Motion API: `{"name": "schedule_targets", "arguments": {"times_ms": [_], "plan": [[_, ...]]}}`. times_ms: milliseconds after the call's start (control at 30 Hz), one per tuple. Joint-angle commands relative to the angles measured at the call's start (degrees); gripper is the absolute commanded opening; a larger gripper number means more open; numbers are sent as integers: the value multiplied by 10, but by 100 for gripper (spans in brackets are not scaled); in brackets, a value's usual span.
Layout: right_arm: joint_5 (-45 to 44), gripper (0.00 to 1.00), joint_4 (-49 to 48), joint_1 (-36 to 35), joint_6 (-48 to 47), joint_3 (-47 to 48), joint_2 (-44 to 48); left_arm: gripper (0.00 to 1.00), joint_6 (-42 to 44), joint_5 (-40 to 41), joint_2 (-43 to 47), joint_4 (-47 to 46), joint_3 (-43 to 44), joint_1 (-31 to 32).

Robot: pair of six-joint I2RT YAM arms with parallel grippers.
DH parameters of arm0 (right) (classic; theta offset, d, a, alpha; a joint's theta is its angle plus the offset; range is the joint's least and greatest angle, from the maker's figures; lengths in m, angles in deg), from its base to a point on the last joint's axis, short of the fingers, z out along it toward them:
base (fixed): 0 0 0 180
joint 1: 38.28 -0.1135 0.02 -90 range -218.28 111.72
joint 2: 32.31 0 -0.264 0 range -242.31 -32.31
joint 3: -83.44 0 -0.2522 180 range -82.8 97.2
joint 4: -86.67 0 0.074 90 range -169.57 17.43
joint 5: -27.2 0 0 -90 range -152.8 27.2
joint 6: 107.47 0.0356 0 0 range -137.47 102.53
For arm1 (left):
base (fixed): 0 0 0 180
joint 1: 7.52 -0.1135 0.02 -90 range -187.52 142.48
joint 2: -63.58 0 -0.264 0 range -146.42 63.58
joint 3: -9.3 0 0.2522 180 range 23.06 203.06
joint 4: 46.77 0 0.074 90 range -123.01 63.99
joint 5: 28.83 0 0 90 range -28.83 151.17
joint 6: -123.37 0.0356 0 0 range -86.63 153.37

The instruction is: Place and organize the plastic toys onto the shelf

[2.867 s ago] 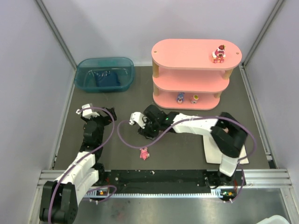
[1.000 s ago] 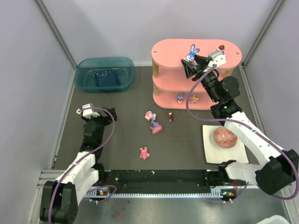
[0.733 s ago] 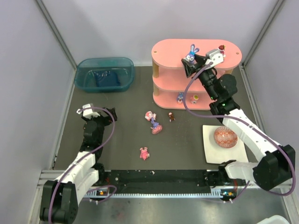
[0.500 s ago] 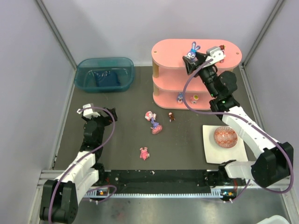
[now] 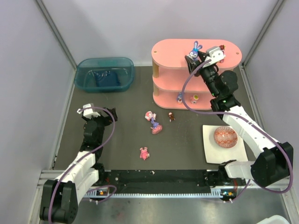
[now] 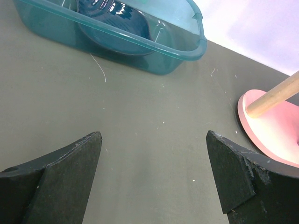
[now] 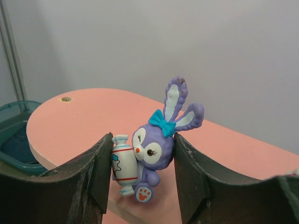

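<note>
Bunny — pinched in right gripper — over shelf.

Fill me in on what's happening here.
The right gripper is clamped on the purple bunny, holding it upright at the front edge of the pink shelf, at its top board. The left gripper sits open and empty above the table near the teal bin. Several small toys lie on the table, not yet shelved.
</note>
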Motion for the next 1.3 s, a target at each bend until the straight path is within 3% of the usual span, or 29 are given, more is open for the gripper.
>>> {"name": "schedule_targets", "arguments": {"times_ms": [0, 267, 567, 1133, 1267], "plan": [[12, 0, -9, 7, -24, 26, 2, 99, -2, -5, -2, -29, -2, -3], [22, 0, 0, 7, -36, 13, 9, 99, -2, -5, 0, -29, -2, -3], [17, 17, 13, 8, -39, 21, 3, 99, -1, -5, -2, -29, -2, -3], [6, 29, 39, 8, -23, 41, -6, 99, -3, -3, -2, -27, -2, -4], [3, 39, 41, 9, -22, 41, -6, 99, -3, -3, -2, -27, -2, -5]]}}
